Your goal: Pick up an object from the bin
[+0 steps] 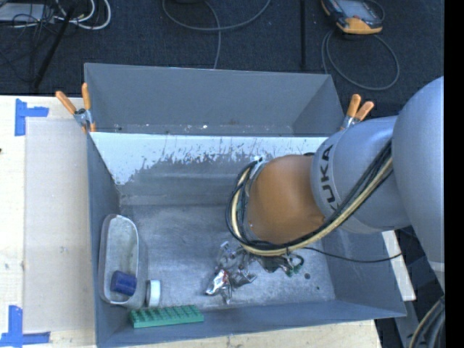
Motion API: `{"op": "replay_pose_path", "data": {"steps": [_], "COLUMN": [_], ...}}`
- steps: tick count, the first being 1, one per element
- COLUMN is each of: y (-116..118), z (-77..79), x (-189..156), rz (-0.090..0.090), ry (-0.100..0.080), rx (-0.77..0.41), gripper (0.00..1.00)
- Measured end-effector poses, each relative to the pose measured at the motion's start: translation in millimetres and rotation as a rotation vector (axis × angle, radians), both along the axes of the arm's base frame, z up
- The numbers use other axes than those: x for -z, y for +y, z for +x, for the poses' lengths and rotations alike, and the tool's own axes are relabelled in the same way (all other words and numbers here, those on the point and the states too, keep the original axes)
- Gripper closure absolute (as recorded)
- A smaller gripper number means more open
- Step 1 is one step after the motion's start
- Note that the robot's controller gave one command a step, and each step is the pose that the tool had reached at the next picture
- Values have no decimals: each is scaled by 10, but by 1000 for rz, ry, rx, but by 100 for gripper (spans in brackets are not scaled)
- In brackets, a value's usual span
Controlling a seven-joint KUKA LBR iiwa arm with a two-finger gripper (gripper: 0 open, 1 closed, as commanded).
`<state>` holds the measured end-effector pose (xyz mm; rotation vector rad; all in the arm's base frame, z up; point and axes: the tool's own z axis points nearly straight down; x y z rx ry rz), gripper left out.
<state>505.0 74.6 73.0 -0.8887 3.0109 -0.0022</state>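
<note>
Grey metal bin (181,227): gripper (226,275) low over its floor, jaw opening cannot be told. Risk: closing on nothing, as the green toothed strip (167,315) lies beside it, not under.

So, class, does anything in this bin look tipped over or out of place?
Only the clear plastic container at the bin's left: it lies on its side, a blue cap inside, a white cap just outside. Nothing looks spilled.
</note>
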Motion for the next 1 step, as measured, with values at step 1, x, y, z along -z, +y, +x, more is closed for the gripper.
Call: {"op": "replay_pose_path", "data": {"steps": [1], "y": [150], "z": [32], "x": [-2085], "rz": [2], "ry": [-7], "rx": [-190], "gripper": [100]}}
